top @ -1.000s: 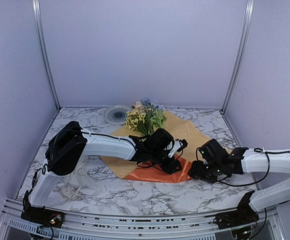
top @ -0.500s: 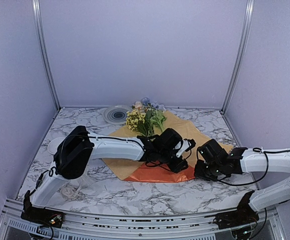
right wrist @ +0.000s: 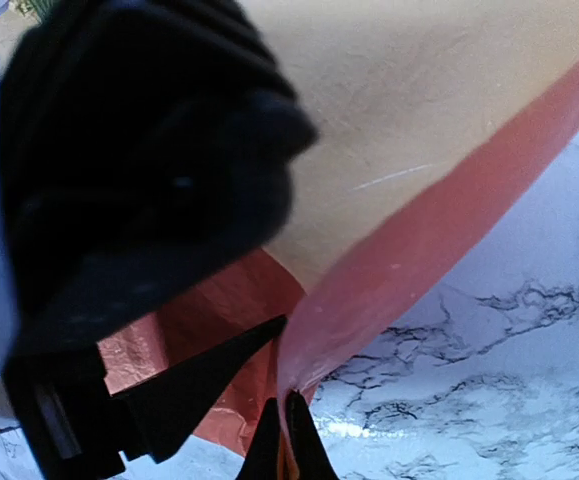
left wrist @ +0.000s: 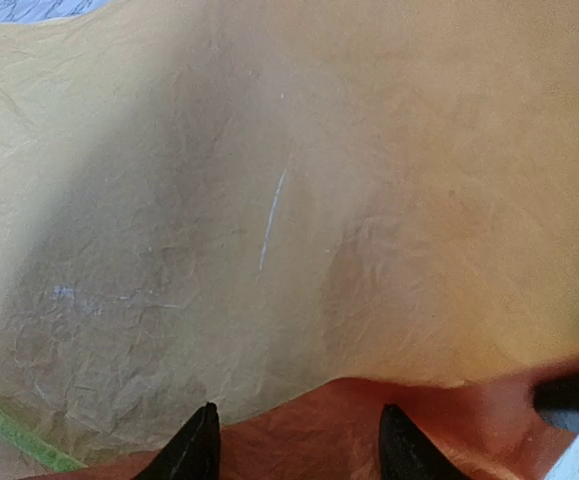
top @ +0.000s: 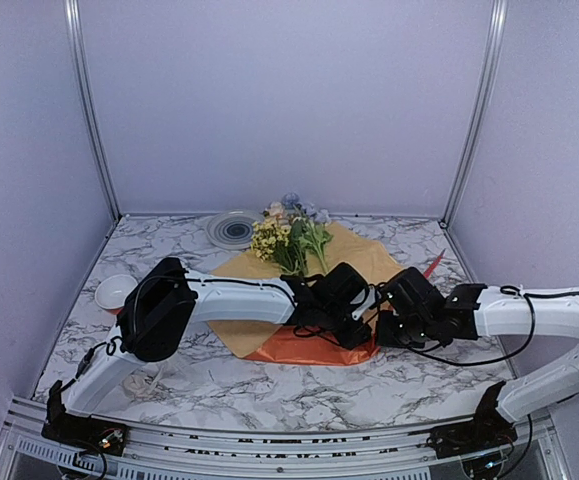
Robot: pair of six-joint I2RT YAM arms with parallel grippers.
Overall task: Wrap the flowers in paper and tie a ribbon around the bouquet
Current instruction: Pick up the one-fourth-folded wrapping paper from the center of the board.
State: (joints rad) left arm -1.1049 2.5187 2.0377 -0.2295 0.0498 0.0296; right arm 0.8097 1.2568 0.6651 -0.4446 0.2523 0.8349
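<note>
**Right hand pinched on paper edge; left hand open over sheet**

My right gripper is closed tight on the paper at its near-right edge, and the orange face there curls up over the paler reverse. My left gripper stands about half open above the paper's near fold. It grips nothing, and I cannot tell whether it touches. The flowers lie on the paper's far-left corner, blossoms past the edge. A ringed plate sits just beyond that corner. The table under the paper is grey-veined white marble, and plain lilac walls rise behind it.
</note>
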